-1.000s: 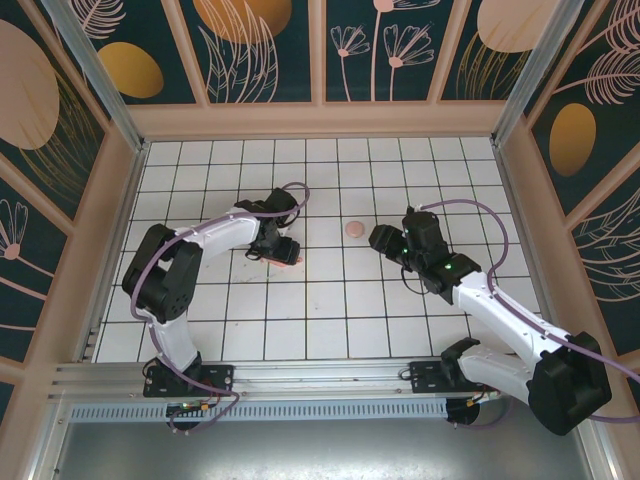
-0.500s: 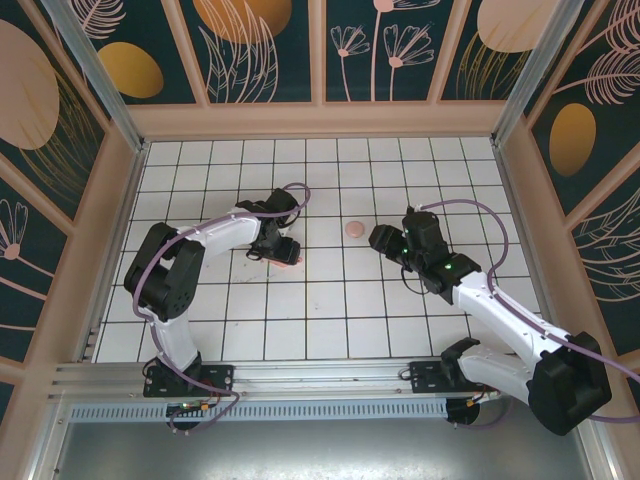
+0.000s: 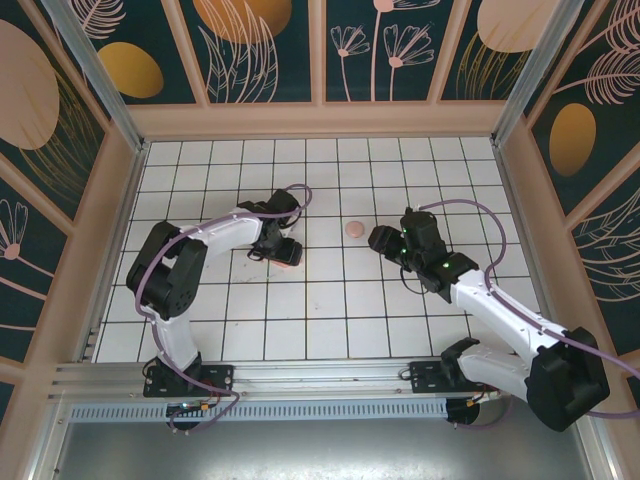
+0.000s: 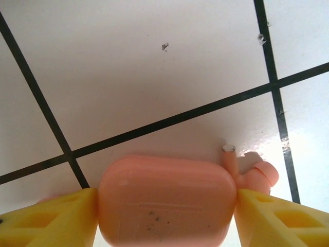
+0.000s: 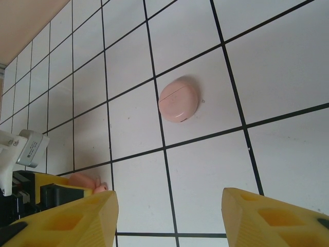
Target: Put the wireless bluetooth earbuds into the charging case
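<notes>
Your left gripper is low over the white tiled table, clamped on the case, one yellow finger against each short end. The case sits on the table left of centre. From the left wrist it looks like a smooth salmon-pink lump with a faint seam. The lid appears to be down, though that angle does not make it certain. One earbud lies on the table touching the case's right end, just beside the right finger, with its short stem pointing away from the camera. You cannot tell where the other earbud is. Your right gripper hangs above the table right of centre, its fingers well apart with nothing between them. It faces a flat round pink disc that lies on a tile by itself, well apart from the case. The task looks to be at an early stage. The case is held, but the visible earbud is outside it, and the lid probably needs opening before anything can go in.
</notes>
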Controlling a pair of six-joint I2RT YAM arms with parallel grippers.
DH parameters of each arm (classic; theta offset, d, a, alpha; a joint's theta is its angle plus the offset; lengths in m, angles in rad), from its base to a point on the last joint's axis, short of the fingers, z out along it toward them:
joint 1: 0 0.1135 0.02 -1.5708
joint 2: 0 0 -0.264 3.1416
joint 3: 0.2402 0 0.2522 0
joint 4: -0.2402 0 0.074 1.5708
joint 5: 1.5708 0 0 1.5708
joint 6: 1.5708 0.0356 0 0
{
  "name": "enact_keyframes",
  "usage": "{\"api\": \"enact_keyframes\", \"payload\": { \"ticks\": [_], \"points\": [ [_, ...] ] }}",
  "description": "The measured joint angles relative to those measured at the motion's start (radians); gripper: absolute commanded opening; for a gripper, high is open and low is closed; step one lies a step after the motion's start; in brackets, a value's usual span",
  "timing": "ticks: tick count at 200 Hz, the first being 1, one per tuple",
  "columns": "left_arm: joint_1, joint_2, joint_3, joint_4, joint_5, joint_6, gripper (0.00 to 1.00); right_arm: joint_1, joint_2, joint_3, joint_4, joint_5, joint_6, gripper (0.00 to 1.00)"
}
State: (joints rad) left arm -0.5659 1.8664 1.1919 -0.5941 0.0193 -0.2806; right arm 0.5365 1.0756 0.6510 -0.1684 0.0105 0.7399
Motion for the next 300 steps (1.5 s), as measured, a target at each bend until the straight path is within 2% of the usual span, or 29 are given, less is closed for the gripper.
{"api": "enact_keyframes", "payload": {
  "ticks": [52, 102, 145, 161, 190, 227, 300],
  "points": [
    [-0.005, 0.014, -0.006, 0.000, -0.016, 0.004, 0.67, 0.000, 0.001, 0.000, 0.003, 0.000, 0.000, 0.56],
    [-0.009, 0.016, -0.005, 0.000, -0.030, 0.015, 0.52, 0.000, 0.001, 0.000, 0.003, 0.000, 0.000, 0.55],
    [-0.009, 0.006, -0.008, 0.002, -0.034, 0.019, 0.48, 0.000, 0.001, 0.000, 0.005, -0.012, -0.003, 0.55],
    [-0.009, -0.010, -0.019, 0.007, -0.042, 0.023, 0.44, 0.000, 0.001, 0.000, 0.018, -0.037, -0.011, 0.54],
    [-0.011, -0.101, -0.057, 0.041, -0.047, 0.060, 0.38, 0.000, 0.001, 0.000, 0.082, -0.096, -0.031, 0.54],
    [-0.029, -0.271, -0.146, 0.160, -0.017, 0.151, 0.37, 0.000, 0.001, 0.002, 0.154, -0.177, -0.039, 0.54],
    [-0.052, -0.594, -0.433, 0.550, 0.183, 0.298, 0.34, 0.037, 0.089, 0.073, 0.248, -0.398, -0.078, 0.53]
  ]
}}
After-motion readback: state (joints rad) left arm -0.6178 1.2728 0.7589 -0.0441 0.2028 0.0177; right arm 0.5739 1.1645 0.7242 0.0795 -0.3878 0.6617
